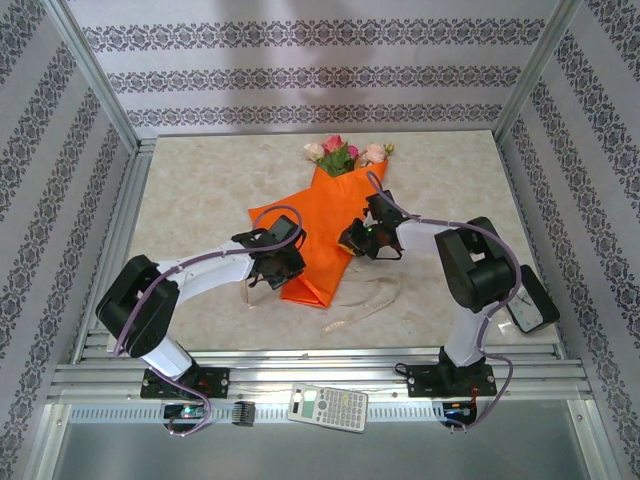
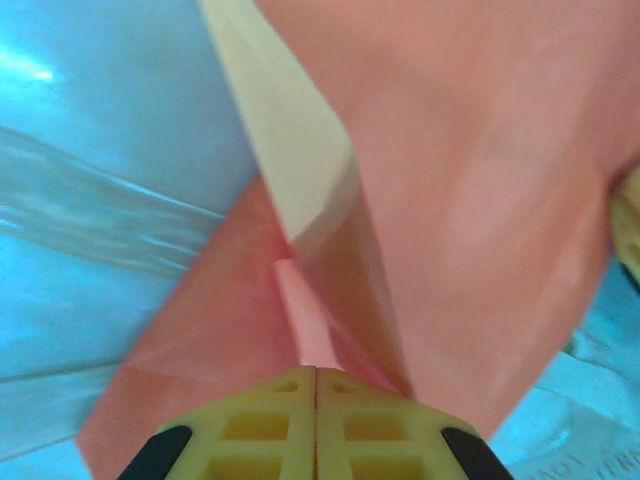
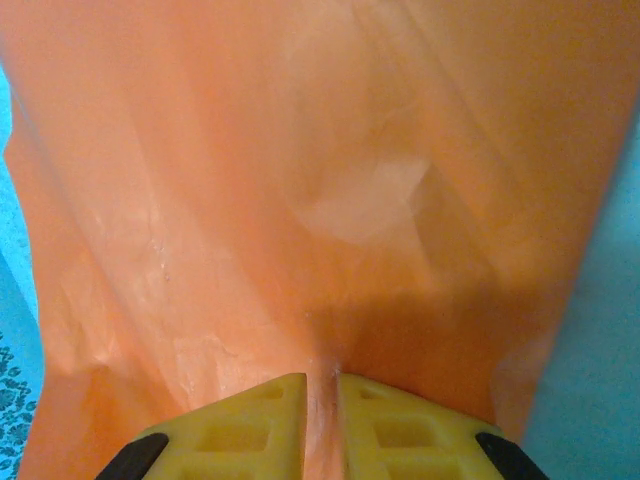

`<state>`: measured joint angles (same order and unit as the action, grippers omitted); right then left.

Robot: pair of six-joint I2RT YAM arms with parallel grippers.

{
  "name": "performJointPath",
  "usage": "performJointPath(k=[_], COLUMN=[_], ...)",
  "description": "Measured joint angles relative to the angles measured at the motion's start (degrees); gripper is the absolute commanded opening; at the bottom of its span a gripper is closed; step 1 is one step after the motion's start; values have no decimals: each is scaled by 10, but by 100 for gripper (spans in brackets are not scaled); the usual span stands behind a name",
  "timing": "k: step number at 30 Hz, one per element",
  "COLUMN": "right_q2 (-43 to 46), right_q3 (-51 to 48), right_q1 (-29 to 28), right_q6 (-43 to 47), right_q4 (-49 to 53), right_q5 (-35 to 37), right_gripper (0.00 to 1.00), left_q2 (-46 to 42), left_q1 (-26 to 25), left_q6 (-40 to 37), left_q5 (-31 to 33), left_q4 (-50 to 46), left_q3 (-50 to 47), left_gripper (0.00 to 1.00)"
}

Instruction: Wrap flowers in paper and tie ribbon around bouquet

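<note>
Left end effector (image 2: 316,375) and right end effector (image 3: 322,380) each pinched shut on orange paper (image 1: 318,235) directly ahead, flowers (image 1: 345,155) at its far mouth; wrapping step, so next probably tighten the roll, ribbon (image 1: 365,305) lying loose on the near side of the right end effector.

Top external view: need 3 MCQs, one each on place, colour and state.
1. Where are the rose heads?
A. at the far, wide end of the paper
B. by the arm bases
C. on the near rail

2. Paper colour?
A. white
B. green
C. orange

3. Left gripper?
A. wide open
B. shut on the paper
C. lifted clear of the paper

Key:
1 A: the blooms poke out of the cone's wide end, at the far side of the table.
2 C: the sheet is bright orange.
3 B: the left wrist view shows the fingertips pressed together on a paper fold.
</note>
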<state>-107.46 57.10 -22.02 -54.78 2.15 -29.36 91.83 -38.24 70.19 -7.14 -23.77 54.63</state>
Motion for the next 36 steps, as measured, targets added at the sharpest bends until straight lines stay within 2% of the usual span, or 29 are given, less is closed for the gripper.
performJointPath(k=[3,5,9,13,17,21,24,28,33,36], right_q2=[-12,-15,-24,-29,-34,-38,-40,-43,-53,-60], right_q3=[21,28,30,30,31,32,32,36,44,53], right_q1=[-7,-10,-11,-11,-11,-10,-10,-8,-4,-2], right_q6=[3,7,8,8,10,12,12,12,15,23], right_q4=[12,16,19,16,15,10,7,7,11,17], right_q5=[2,4,6,3,-4,-12,-16,-20,-36,-48], right_gripper=[17,17,17,17,18,17,17,15,12,12], left_q2=[8,2,-31,-12,91,189,211,176,105,57], left_q1=[11,12,8,-4,-36,-55,-54,-51,-51,-51], left_q6=[4,2,-14,-25,-32,-44,-54,-47,22,65], left_q5=[10,30,38,-30,-118,-156,-163,-164,-165,-164], left_q4=[-16,-46,-70,-27,56,106,139,243,402,424], left_q3=[-8,4,69,130,163,156,127,40,-115,-176], left_gripper=[4,10,15,10,8,5,3,3,2,3])
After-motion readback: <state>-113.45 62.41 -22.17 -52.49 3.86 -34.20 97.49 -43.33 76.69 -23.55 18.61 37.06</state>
